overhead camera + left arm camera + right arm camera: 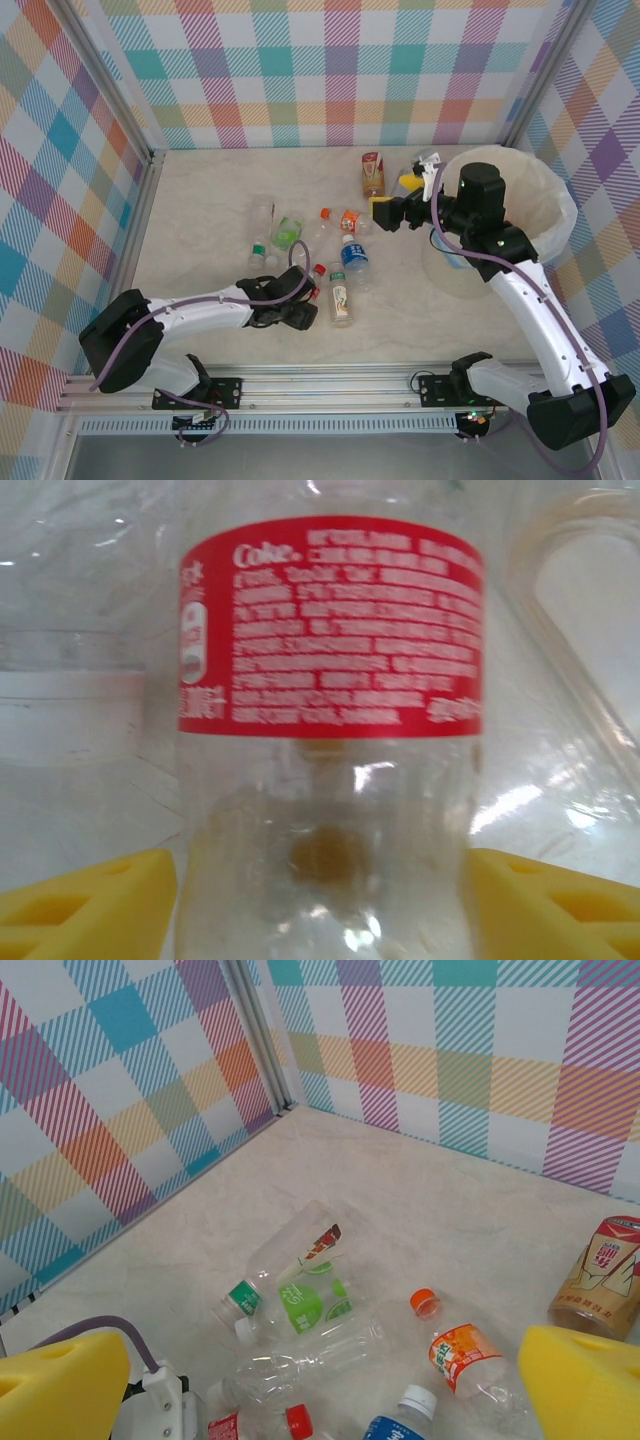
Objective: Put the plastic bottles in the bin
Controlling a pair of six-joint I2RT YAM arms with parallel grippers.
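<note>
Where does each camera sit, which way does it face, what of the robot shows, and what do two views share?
Top external: above and behind, looking down on the table; left arm and right arm show.
Left wrist: low, close against a red-labelled bottle; its yellow fingers frame it.
Right wrist: raised, facing the far left corner over scattered bottles; its yellow fingers show.
Shared: top and right wrist both see the green-labelled bottle.

Plastic bottles (355,258): roughly eight, clustered, overlapping, exact count unclear. Bin (563,205): one.

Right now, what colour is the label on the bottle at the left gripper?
Red label with white print; left wrist view.
</note>
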